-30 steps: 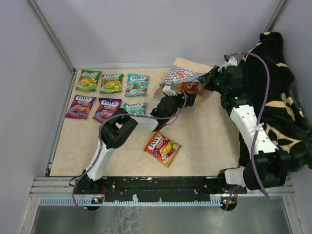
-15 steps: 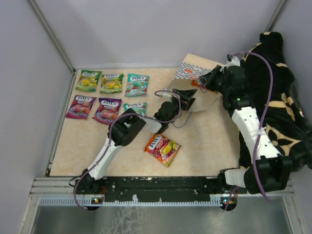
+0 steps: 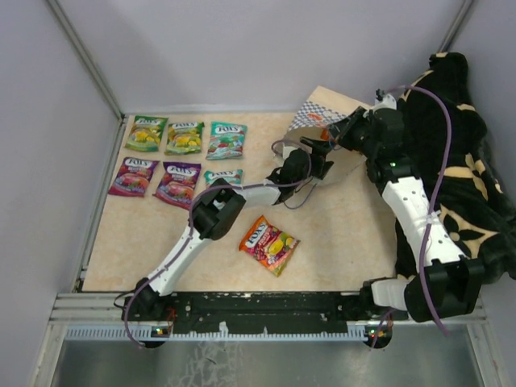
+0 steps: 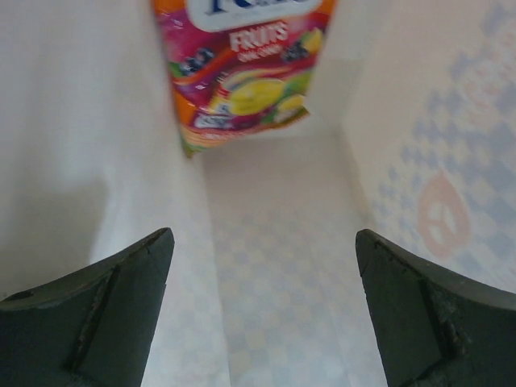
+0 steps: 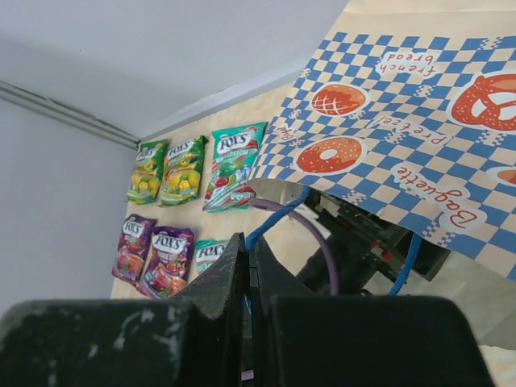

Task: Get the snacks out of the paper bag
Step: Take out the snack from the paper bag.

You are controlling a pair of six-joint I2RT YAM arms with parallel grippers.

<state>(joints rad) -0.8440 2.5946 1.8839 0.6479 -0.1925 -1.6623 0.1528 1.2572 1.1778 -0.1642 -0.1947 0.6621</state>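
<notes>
At the back right of the tabletop (image 3: 347,226), the bag (image 3: 321,106) is held up by the right hand (image 5: 245,250), closed on its blue cord (image 5: 278,216), while the left hand (image 4: 264,242), spread wide, sits inside it, an orange-and-pink snack (image 4: 242,72) lying just beyond its fingertips, untouched.

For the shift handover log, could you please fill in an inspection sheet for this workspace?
Surface: beige table, no damage seen.
Job's things: paper bag held up at back right, one snack inside; six snacks in rows at left; loose snack near middle.
Clutter: black-and-tan blanket at right.
Grippers: left gripper inside bag, jaws open; right gripper, jaws shut, apparently on blue cord.
Cables: purple cable on each arm.
Surroundings: grey walls.
</notes>
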